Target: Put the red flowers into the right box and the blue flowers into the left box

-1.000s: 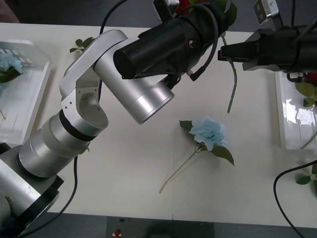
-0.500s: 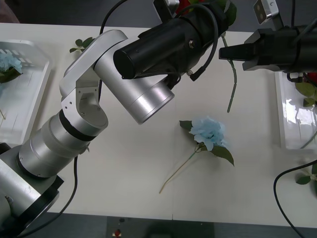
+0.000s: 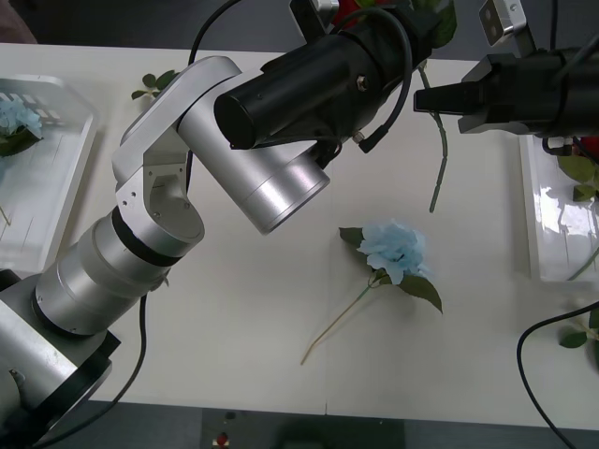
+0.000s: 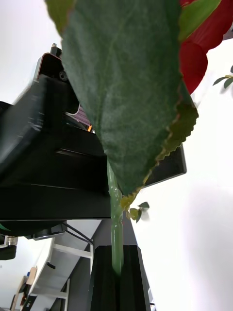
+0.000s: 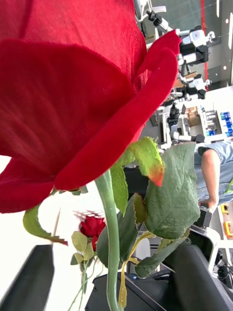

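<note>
Right gripper point(image 4: 116, 279) fingers point(image 4: 104, 282) pinch the red rose's stem point(image 4: 115, 228).

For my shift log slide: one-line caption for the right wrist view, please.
Right gripper shut on the green stem of a red rose, a large leaf hanging close to the camera.

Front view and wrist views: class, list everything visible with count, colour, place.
right box, left box: two, translucent white, table's ends
held rose: one, red, above the table's far edge
boxed rose: one, red, in right box
blue flowers: two, pale blue; one mid-table, one in left box
leaf sprigs: two, green, on table
table: one, white
right gripper: one, black, shut on held rose's stem
left gripper: one, black, beside its bloom
</note>
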Motion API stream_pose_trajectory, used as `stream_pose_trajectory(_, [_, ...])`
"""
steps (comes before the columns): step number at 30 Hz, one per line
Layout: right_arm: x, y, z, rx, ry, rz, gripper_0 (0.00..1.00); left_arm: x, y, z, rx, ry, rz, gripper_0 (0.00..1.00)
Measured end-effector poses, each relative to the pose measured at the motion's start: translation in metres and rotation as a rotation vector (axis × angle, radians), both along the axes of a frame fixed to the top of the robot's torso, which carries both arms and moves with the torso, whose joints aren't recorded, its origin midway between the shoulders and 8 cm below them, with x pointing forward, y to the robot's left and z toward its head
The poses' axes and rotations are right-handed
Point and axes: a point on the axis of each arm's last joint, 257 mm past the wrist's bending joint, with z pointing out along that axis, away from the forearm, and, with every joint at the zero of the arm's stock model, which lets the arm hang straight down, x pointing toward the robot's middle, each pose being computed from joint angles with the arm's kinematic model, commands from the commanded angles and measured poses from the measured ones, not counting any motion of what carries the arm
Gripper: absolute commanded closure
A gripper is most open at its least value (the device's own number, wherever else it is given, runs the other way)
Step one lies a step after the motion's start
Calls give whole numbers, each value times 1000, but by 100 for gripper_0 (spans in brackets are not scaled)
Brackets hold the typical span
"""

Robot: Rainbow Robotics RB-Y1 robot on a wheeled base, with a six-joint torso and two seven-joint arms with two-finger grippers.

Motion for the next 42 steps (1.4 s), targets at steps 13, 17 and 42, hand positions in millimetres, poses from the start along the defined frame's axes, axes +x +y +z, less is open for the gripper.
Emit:
stream_pose_trajectory(13, [22, -33, -10, -98, -23, -112, 100, 1, 1, -2, 3, 2, 3, 0])
stream_pose_trajectory(17, [32, -60, -19, -189, -15, -179, 100, 5, 18, -5, 27, -12, 22, 0])
stream_pose_trajectory(42, [60, -316, -80, -806, 161, -706, 100, -105, 151, -199, 835, -90, -241, 0])
